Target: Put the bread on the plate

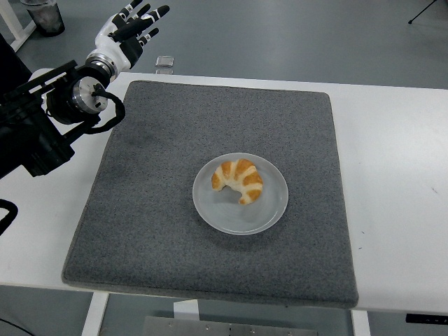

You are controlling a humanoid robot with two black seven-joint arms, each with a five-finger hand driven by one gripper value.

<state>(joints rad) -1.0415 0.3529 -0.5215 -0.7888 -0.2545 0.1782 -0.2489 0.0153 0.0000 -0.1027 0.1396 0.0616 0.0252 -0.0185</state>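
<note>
Golden curved croissant [239, 180] lies on the round white plate [273, 210] mid grey mat [140, 210], well apart, down-right, from the left robot hand [129, 31], raised beyond the surface's far-left corner, fingers spread, empty.

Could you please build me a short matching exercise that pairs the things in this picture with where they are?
Things:
1. croissant
2. plate
3. left hand
4. grey mat

Places:
A. raised beyond the table's far left corner, fingers spread
B. lying on the white table
C. resting on the plate
D. near the middle of the mat

Pairs: 1-C, 2-D, 3-A, 4-B
</note>
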